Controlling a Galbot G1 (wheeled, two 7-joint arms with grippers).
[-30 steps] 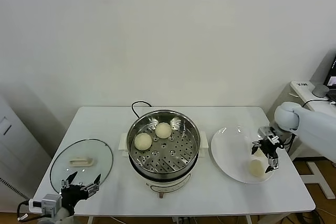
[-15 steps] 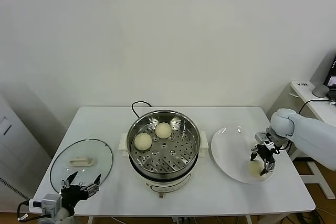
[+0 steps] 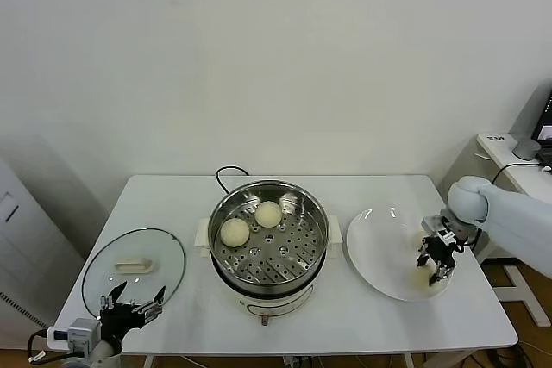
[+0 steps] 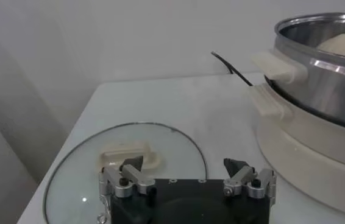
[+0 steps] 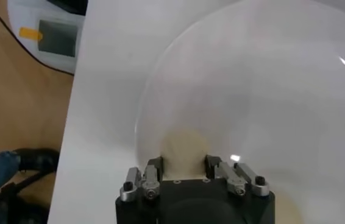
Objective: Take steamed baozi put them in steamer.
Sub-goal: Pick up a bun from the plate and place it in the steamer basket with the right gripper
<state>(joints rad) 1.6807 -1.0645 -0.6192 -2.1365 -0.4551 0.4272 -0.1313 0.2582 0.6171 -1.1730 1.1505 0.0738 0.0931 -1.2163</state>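
Baozi count in the steamer at desk centre stands at two, lying side by side on the perforated tray, with two more on the white plate to its right. My right gripper is down on that plate, closed around a bun there. My left gripper hangs open at the near edge of the glass lid, on the desk's left side.

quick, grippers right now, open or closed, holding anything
Left gripper: open, holding nothing, parked above the glass lid.
Right gripper: shut on a baozi on the white plate.
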